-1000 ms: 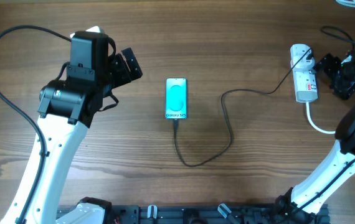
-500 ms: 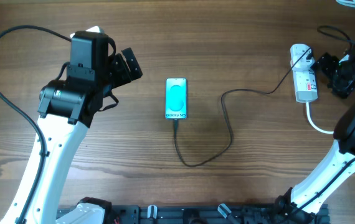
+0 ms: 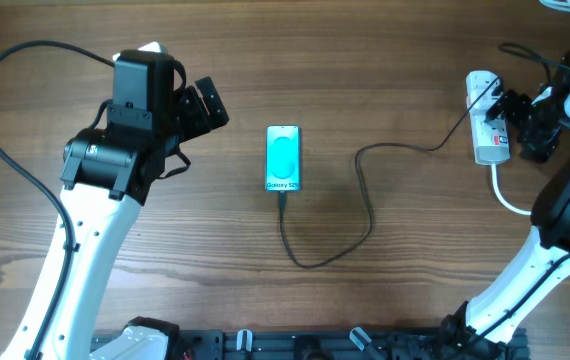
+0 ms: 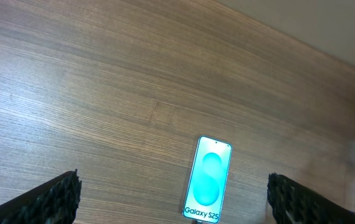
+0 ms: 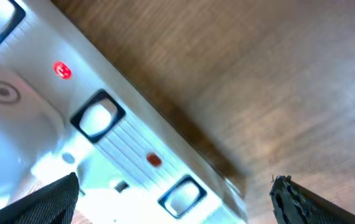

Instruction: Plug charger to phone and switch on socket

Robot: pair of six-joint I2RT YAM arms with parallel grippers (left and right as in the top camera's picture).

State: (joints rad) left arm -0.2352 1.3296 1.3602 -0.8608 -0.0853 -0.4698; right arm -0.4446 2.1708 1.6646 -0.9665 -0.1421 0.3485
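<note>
The phone [image 3: 283, 158] lies flat mid-table, turquoise screen up, and shows in the left wrist view [image 4: 208, 187]. The thin black charger cable [image 3: 365, 190] runs from the phone's near edge in a loop to the white socket strip [image 3: 487, 130] at the far right. My right gripper [image 3: 515, 115] is open, right beside the strip's right side; the right wrist view shows the strip [image 5: 109, 137] close up with red marks and rocker switches between my fingers [image 5: 174, 205]. My left gripper [image 3: 203, 105] is open and empty, left of the phone.
The strip's thick white lead [image 3: 510, 200] curves off toward the right arm. A black arm cable [image 3: 5, 110] arcs over the left of the table. A dark rail [image 3: 295, 345] runs along the front edge.
My right gripper has moved left, closing in on the socket strip. The left arm, phone and cable have not moved.
</note>
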